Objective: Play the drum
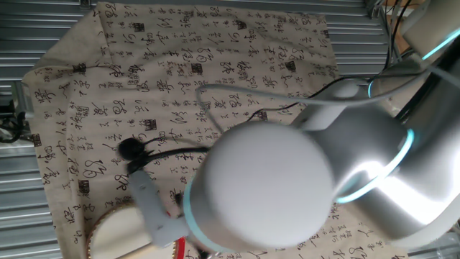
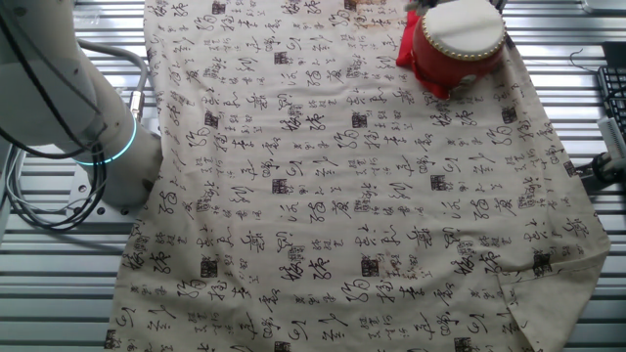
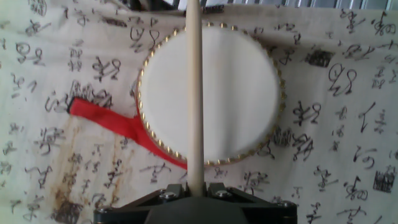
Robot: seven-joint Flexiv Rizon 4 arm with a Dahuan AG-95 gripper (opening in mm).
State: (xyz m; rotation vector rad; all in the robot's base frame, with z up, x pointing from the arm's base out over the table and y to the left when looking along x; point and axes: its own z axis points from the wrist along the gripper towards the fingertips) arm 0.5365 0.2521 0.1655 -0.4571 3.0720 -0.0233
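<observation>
The drum [image 3: 236, 93] fills the middle of the hand view: a round cream-white head inside a studded rim, with a red strap [image 3: 106, 119] trailing to the left. My gripper [image 3: 195, 186] is shut on a pale wooden stick [image 3: 194, 93], which runs straight up from the jaws across the left part of the drum head. Whether the stick touches the skin I cannot tell. The drum [image 2: 460, 39] stands at the far right corner of the cloth in the other fixed view. In one fixed view it [image 1: 118, 230] peeks out at the bottom left, partly behind the arm.
A beige cloth with black calligraphy [image 2: 333, 196] covers the table. The arm's big white body [image 1: 287, 187] blocks much of one fixed view, and a black cable [image 1: 158, 155] hangs above the cloth beside it. The arm's base [image 2: 78, 98] stands at the left cloth edge.
</observation>
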